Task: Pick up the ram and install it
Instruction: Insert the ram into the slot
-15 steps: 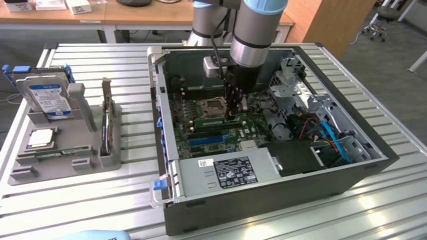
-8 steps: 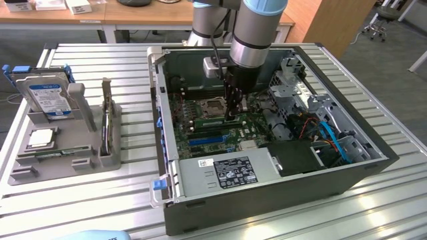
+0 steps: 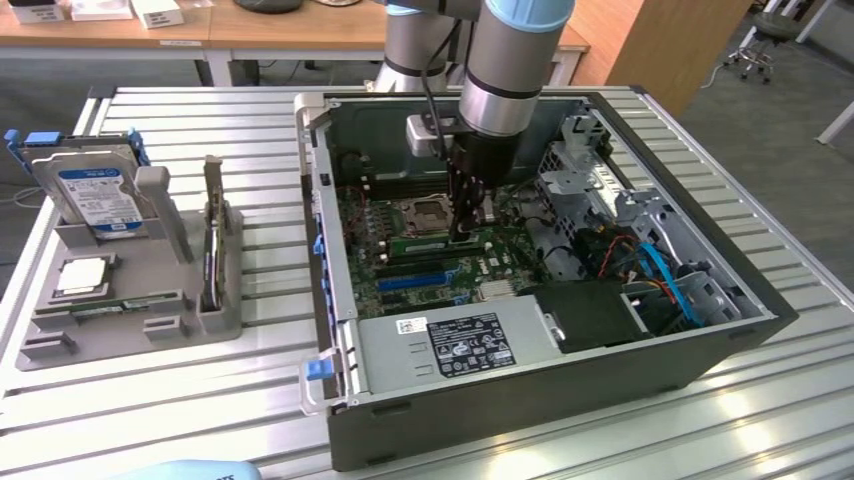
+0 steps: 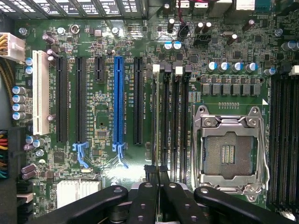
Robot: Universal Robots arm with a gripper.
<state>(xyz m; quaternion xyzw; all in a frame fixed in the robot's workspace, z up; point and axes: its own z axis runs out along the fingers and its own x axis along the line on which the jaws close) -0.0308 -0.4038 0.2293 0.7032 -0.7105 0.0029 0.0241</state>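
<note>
The gripper [image 3: 466, 235] is reaching straight down into the open computer case [image 3: 534, 410] and is hovering right at the motherboard [image 4: 100, 116]. Its black fingers [image 4: 150, 186] are standing pressed almost together. They seem to be pinching the ram [image 3: 420, 243], the thin green stick standing on edge directly under the gripper.

In the wrist view the gripper [image 4: 156, 170] is showing its two fingertips side by side. The narrow top edge of the ram [image 4: 154, 121] is running straight out from between them, along the first of the four memory slots [image 4: 174, 116]. Whether the stick is fully seated in that slot I cannot tell.

Just beside the gripper on one side, the empty processor socket [image 4: 229, 151] is sitting with its silver frame. In the exterior view that socket [image 3: 424, 212] is lying just behind the ram. On the gripper's other side, a little further off, the blue expansion slot [image 4: 118, 100] is lying among black ones, with a white slot [image 4: 40, 91] beyond them.

Well apart from the gripper, outside the case toward the exterior view's left, a grey tray [image 3: 120, 340] is resting on the slatted table [image 3: 160, 420]. It is holding a blue-labelled hard drive [image 3: 96, 195] and a square silver processor chip [image 3: 83, 275].
</note>
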